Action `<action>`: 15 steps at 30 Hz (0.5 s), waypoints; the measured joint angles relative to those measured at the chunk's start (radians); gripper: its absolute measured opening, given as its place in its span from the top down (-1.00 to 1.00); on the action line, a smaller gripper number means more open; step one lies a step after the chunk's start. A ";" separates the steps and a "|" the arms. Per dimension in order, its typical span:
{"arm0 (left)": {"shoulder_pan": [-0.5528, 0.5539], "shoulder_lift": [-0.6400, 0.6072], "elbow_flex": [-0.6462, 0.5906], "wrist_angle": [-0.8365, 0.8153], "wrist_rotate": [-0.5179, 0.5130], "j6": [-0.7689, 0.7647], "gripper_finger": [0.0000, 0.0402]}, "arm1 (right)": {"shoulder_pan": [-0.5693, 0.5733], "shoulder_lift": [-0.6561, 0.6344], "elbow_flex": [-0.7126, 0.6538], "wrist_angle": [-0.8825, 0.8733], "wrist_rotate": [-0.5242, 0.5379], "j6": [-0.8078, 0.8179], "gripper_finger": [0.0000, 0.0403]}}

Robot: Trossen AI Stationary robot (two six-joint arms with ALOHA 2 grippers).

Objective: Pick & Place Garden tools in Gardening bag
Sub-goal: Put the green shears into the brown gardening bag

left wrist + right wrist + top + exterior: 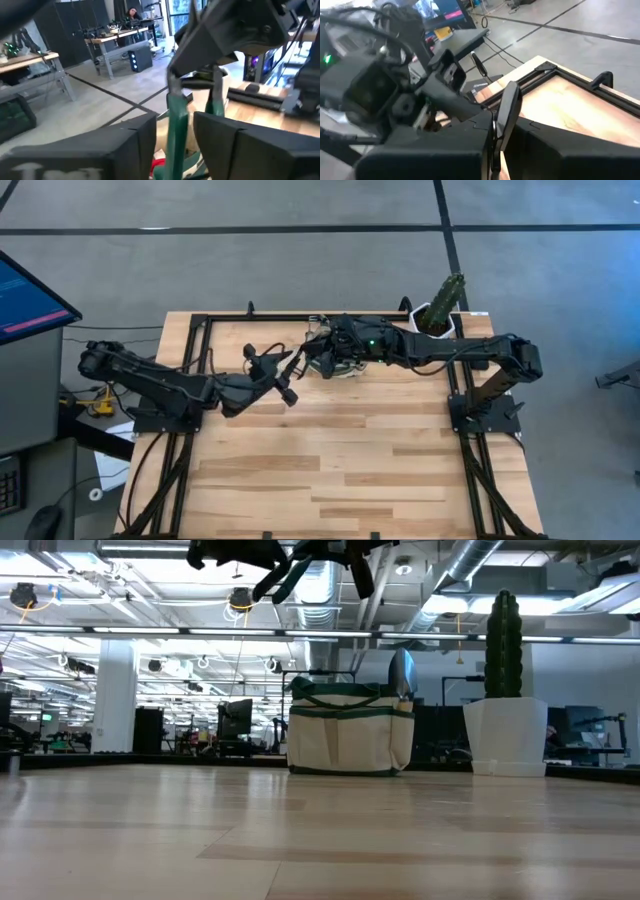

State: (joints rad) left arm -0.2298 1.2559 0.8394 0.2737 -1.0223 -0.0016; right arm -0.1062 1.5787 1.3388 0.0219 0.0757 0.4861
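We see a table [350,470] of pale wood strips, smooth with a soft sheen in the low view. At its 12 o'clock stands the bag [349,730], cream cloth, matt, with dark green fabric trim and handles. A trowel [402,672] blade of dull grey metal rises from it. Toward 1 o'clock the pot [507,736] looks white, smooth and matt. The left gripper [290,380] and right gripper [325,340] look like matt black plastic. The frame [462,380] is black metal.

Cream gardening bag [349,732], green trim, upright at table's far edge; trowel [402,672] blade protruding.
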 joint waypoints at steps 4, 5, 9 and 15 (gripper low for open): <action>0.000 -0.051 0.000 0.000 0.012 -0.033 0.25 | -0.001 -0.020 0.002 -0.019 0.004 -0.026 0.92; 0.000 -0.066 0.000 -0.001 0.012 -0.033 0.21 | -0.004 -0.025 0.001 -0.031 0.007 -0.033 0.92; 0.000 -0.118 0.000 -0.001 0.016 -0.033 0.06 | -0.015 -0.040 0.001 -0.083 0.015 -0.068 0.92; 0.000 -0.178 0.000 -0.007 0.061 -0.033 -0.01 | -0.022 -0.042 0.001 -0.258 -0.012 -0.126 0.92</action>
State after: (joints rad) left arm -0.2298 1.0778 0.8394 0.2665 -0.9610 -0.0346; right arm -0.1277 1.5366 1.3396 -0.2363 0.0636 0.3597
